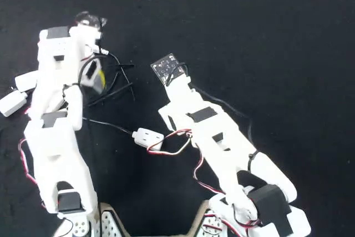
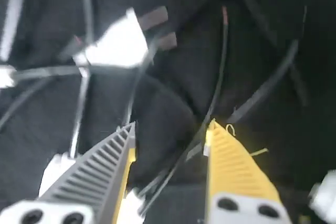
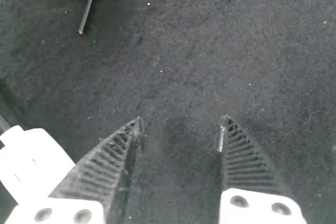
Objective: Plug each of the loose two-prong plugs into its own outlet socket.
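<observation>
At the left of the tabletop [image 1: 288,54], the left pincer [image 2: 171,125] is hanging partly open, gripping nothing, over tangled black cables [image 1: 113,84]. A white two-prong plug [image 2: 118,45] is lying just beyond its tips (prongs bare). Farther right, a white outlet socket [image 1: 147,137] is lying beside the right arm. The right pincer [image 3: 182,119] is partly open and holding nothing above the black tabletop.
</observation>
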Controlling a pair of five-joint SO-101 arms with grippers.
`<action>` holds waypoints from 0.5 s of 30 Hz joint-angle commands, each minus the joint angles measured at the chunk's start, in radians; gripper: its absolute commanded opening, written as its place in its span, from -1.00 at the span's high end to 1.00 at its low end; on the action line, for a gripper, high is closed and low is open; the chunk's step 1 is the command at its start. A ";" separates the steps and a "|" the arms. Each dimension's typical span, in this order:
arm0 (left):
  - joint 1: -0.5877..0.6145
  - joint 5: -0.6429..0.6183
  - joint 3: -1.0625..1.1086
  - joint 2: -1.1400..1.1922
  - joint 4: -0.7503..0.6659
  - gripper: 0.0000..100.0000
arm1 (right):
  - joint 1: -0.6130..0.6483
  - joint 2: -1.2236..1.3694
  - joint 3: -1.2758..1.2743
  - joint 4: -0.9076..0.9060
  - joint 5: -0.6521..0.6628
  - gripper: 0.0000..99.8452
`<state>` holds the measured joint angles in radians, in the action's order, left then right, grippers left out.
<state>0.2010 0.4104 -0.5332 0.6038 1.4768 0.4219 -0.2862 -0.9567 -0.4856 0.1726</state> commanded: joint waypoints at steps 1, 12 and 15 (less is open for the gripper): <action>-0.022 -0.230 -0.183 0.028 -0.055 0.57 | -0.020 -0.005 0.053 0.023 -0.006 0.57; -0.041 -0.663 -0.526 0.367 -0.221 0.57 | -0.018 -0.008 0.054 0.023 -0.006 0.57; -0.042 -0.732 -0.648 0.448 -0.216 0.57 | -0.018 -0.010 0.054 0.023 -0.006 0.57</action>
<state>0.1703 -0.2478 -1.0288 1.0303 1.2727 0.4219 -0.2862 -0.9567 -0.4856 0.1726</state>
